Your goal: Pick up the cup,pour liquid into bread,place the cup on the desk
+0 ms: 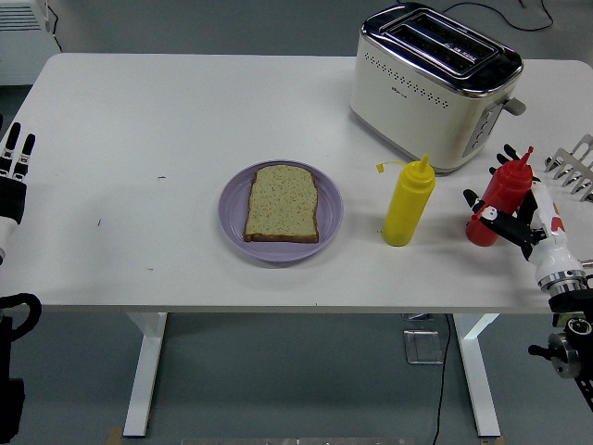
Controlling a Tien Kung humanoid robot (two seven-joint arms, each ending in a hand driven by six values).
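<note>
Your right hand (505, 215) is at the red bottle (498, 201), near the table's (139, 111) right edge: the thumb crosses the bottle's lower front and dark fingertips (507, 151) show at its neck and behind it, but the fingers are still open around the bottle, not yet closed in a grasp. The bottle stands upright with its base on the table, nozzle up, cap on. You have no cup in view; the red bottle is the container between your open fingers. Just left of it, apart from it, the yellow bottle (408, 204) stands upright with its small cap hanging out to the left on its tether. The bread (283, 203) lies flat on the purple plate (232, 218), left of the yellow bottle and near the table's front-centre; its surface looks plain and dry. The toaster (432, 83) sits behind both bottles at the far right, slots up, lever side toward the right edge. A pale pronged rack (574, 169) shows at the right border, just beyond your right hand. Your left hand (13, 171) hovers at the left edge of the table, fingers straight and pointing away from you, holding nothing, well apart from the plate.
</note>
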